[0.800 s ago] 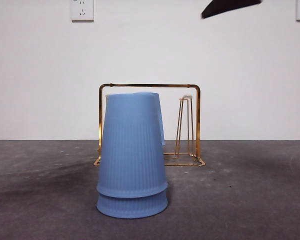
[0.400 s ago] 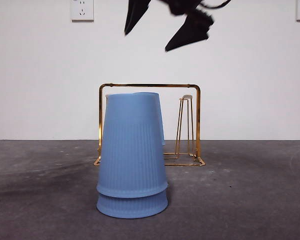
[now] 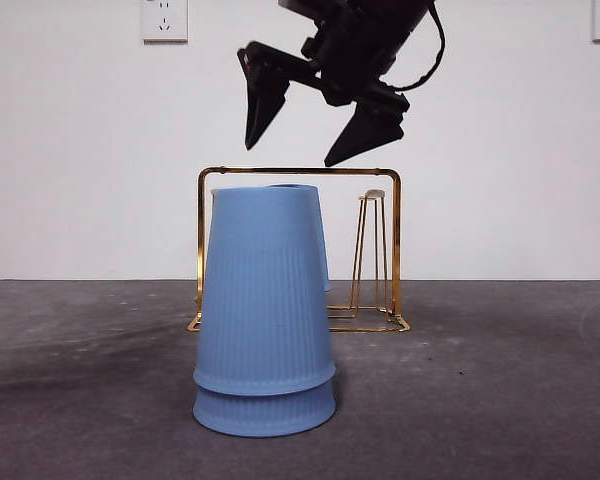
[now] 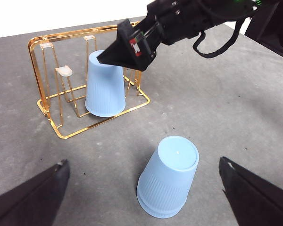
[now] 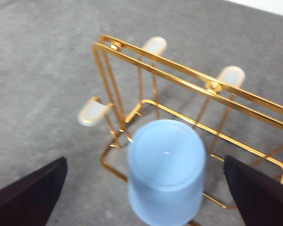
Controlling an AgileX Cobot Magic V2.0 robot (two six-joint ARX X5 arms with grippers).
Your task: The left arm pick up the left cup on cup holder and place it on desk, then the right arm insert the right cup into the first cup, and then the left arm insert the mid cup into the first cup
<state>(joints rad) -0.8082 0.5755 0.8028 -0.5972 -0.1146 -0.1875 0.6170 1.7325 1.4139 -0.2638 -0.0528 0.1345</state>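
Above the cup holder (image 3: 298,250), the right gripper (image 3: 310,125) hangs in the air, jaws spread wide apart and gripping nothing. Its wrist camera looks straight down on the one blue cup (image 5: 166,169) left on the rack, upside down over a prong, with the gripper right over it but not touching. Around that cup the gold wire shows bare prongs with pale caps.

Out front on the desk (image 3: 500,400) stands the stack (image 3: 265,310): two blue ribbed cups, both upside down, one slipped over the other so that the lower rim peeks out beneath the upper one. It sits on the dark grey surface, clear of the rack and nearer the front camera, hiding part of the rack from that side.

Over to the left gripper (image 4: 141,188): it is held back and high, well away from everything, jaws wide apart and empty, with the stack in plain sight between them on the desk below. From its camera the right arm's black jaw tip is seen just above the rack's cup.
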